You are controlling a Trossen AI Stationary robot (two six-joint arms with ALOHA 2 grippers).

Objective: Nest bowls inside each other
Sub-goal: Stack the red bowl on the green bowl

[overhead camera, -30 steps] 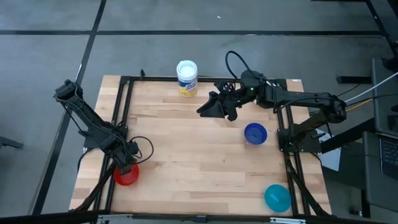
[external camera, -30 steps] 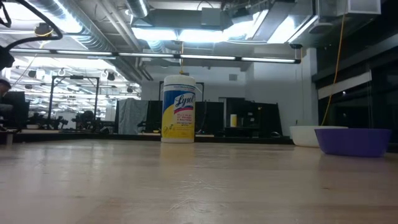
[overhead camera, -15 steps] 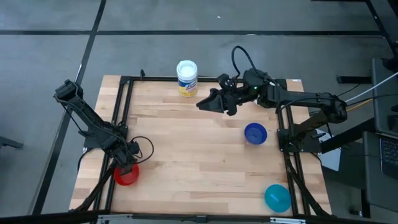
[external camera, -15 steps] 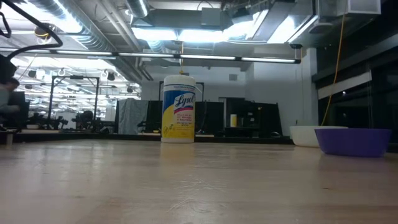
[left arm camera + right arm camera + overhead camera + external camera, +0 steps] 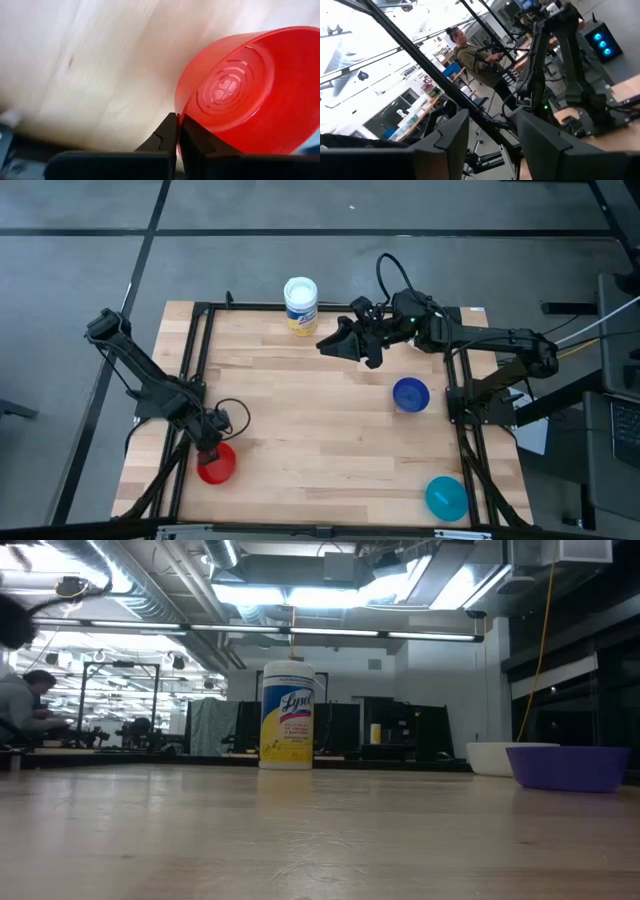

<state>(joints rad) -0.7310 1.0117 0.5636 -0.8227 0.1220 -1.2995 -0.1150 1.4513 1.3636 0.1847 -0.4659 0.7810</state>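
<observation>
A: High view first. What's written on anything?

B: Nothing legible from above. The white cylindrical canister with the yellow label (image 5: 300, 305) stands near the far edge of the pale wooden table (image 5: 300, 410). Three bowls show here: a small round red plastic bowl (image 5: 217, 463) near the front left corner, a small dark blue plastic bowl (image 5: 410, 394) toward the right edge, and a teal plastic bowl (image 5: 446, 497) at the front right corner. All three lie well apart, with the broad middle of the table open between them.

A: And the arms?

B: The left gripper (image 5: 208, 448) is at the red bowl's rim. The right gripper (image 5: 333, 343) hovers over the far part of the table, just beside the canister, touching nothing.

A: Low view?

B: The canister's label reads "Lysol" (script lettering on blue). At the right edge sits the dark blue bowl (image 5: 568, 767), with a white plastic bowl (image 5: 492, 757) just behind it, so four bowls counted across the views. A person (image 5: 25, 705) sits far off in the room.

A: Left wrist?

B: The fingers (image 5: 167, 137) are pressed together, pinching the red bowl's rim; the bowl is tilted, its inside facing the camera.

A: Right wrist?

B: The dark fingers (image 5: 455, 135) stand spread, holding nothing. Another person (image 5: 475, 55) stands in the room beyond
</observation>
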